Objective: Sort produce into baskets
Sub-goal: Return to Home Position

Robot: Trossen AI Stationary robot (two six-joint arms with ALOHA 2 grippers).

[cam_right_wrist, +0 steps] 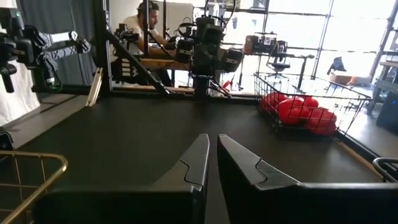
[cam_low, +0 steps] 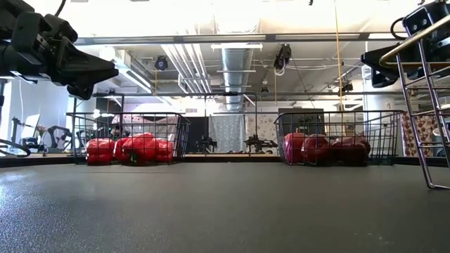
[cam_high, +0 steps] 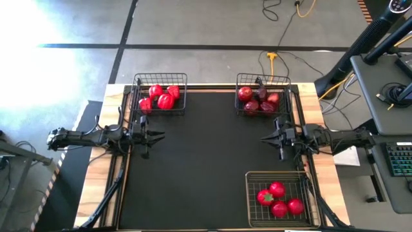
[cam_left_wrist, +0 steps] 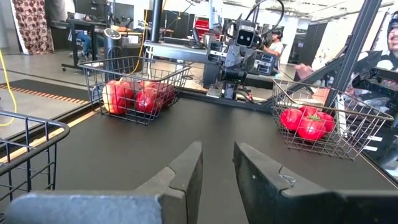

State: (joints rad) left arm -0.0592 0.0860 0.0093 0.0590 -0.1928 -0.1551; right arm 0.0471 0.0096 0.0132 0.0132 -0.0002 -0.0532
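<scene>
The left arm [cam_high: 96,137] lies along the left edge of the counter [cam_high: 206,167] at mid-depth, pointing inward to the right. Its jaws are drawn nearly together with a slim gap and grip nothing. The right arm [cam_high: 328,137] mirrors it from the right edge, pointing left; its jaws are almost touching and also grip nothing. The two sets of jaws face each other, well apart, across the black mat.

The produce is all in baskets. Glossy bright red peppers [cam_high: 161,98] are heaped in the far-left black basket [cam_high: 161,75], whose long axis runs left to right along the far edge. Dark maroon fruits [cam_high: 257,101] fill the far-right black basket [cam_high: 262,75], which is set the same way. Round tomatoes [cam_high: 278,198] sit in a gold-coloured wire basket [cam_high: 277,173] at the near right corner, and one has its green top turned upward.

The left arm is just nearer than the pepper basket; the right arm lies between the maroon-fruit basket and the gold one. A yellow cable [cam_high: 273,58] trails on the floor beyond the far edge, and a desk with a keyboard [cam_high: 399,161] stands to the right. In the right wrist view a person [cam_right_wrist: 140,25] sits at a bench behind the counter.
</scene>
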